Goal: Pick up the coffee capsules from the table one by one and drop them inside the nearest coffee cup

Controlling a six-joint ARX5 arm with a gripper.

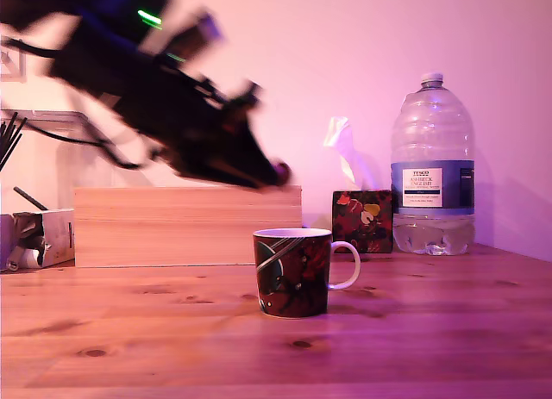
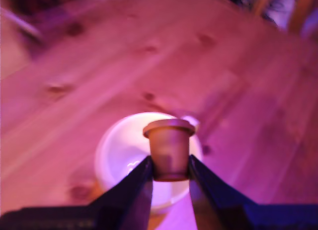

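- Two dark fingers (image 2: pixel 134 190) of the gripper (image 2: pixel 170 174) pinch a coffee capsule (image 2: pixel 169 148) between them, its flared rim pointing away from the wrist.
- In the wrist view, the capsule hangs directly over the white inside of the coffee cup (image 2: pixel 117 150).
- In the exterior view, the blurred black arm reaches down from the exterior view's left, its gripper (image 1: pixel 274 175) above the striped coffee cup (image 1: pixel 293 271).
- The cup stands upright on the pine table (image 1: pixel 414 330), handle towards the exterior view's right.
- Behind it stand a pale wooden box (image 1: pixel 185 227), a patterned tissue box (image 1: pixel 362 220) and a large water bottle (image 1: pixel 431 171).
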